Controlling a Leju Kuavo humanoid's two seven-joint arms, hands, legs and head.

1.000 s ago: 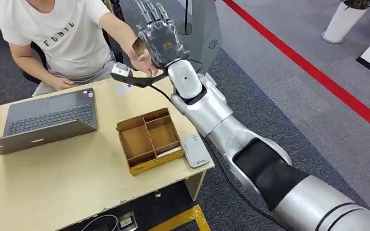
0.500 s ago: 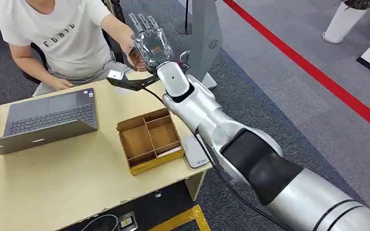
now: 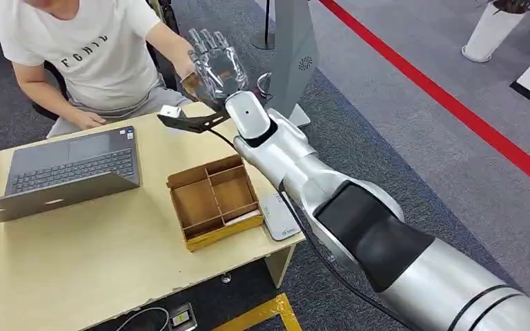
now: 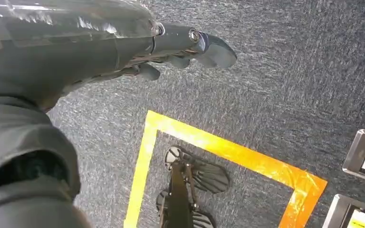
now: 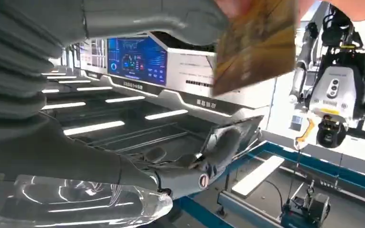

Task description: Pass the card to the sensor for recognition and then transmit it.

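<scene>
My right hand (image 3: 215,63) is raised beyond the table's far edge, palm toward the seated person (image 3: 90,48), fingers spread. A gold-brown card (image 5: 256,45) sits just past my thumb (image 5: 171,19). The person's fingers (image 5: 342,7) hold its upper edge, and my other fingers (image 5: 218,142) stay well away from it. In the head view the card (image 3: 192,84) shows between the person's hand (image 3: 185,67) and my palm. The white card sensor (image 3: 281,215) lies flat at the table's right edge. My left hand (image 4: 180,42) hangs over the carpet, fingers stretched out and holding nothing.
A wooden divided box (image 3: 214,200) stands beside the sensor, with an open laptop (image 3: 69,169) to its left on the pale table (image 3: 96,255). A grey pillar (image 3: 293,48) rises behind my right hand. Red tape (image 3: 455,103) crosses the floor on the right.
My right arm has swung left and slightly toward me. The person's hand is still against the card at my palm.
</scene>
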